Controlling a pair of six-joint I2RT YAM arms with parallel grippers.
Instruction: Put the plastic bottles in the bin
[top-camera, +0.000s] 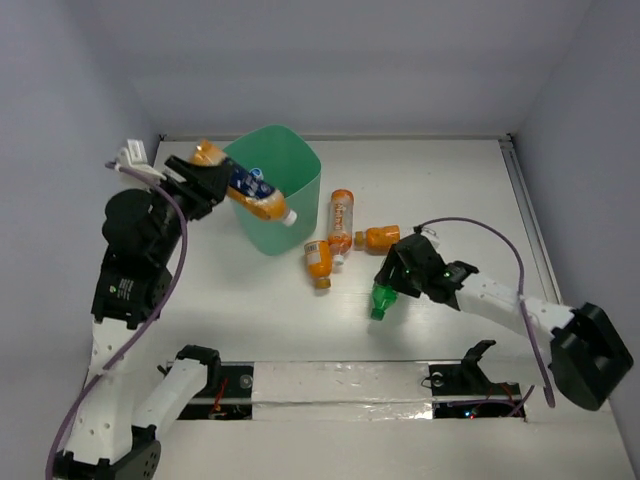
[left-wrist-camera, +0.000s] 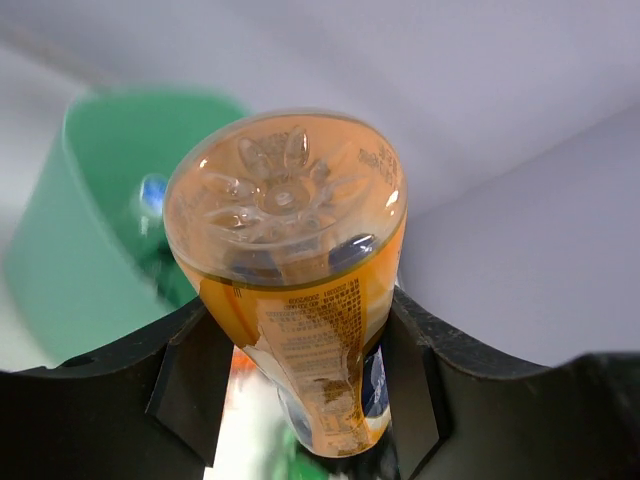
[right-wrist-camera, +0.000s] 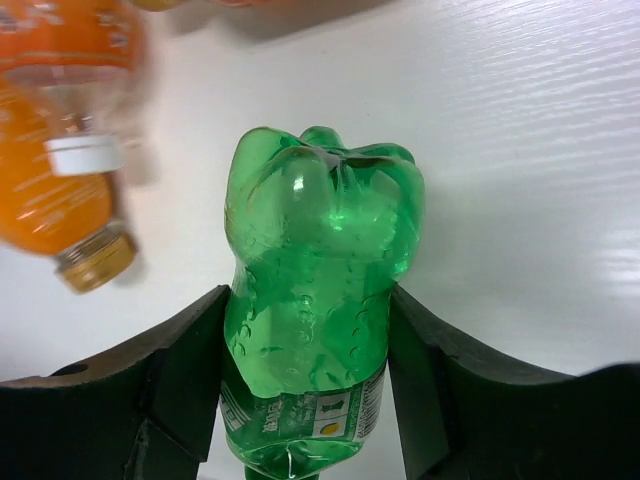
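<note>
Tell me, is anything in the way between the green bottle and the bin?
Yes. Three orange bottles lie on the table between the green bottle, shut in the right hand, and the bin. Lifted over them, it would likely pass. The left hand holds a labelled bottle over the bin's rim.

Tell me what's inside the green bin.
The bin shows green wall and a blue cap from above; the orange bottle in the left gripper covers the rest. The wrist view shows a blurred blue spot inside.
</note>
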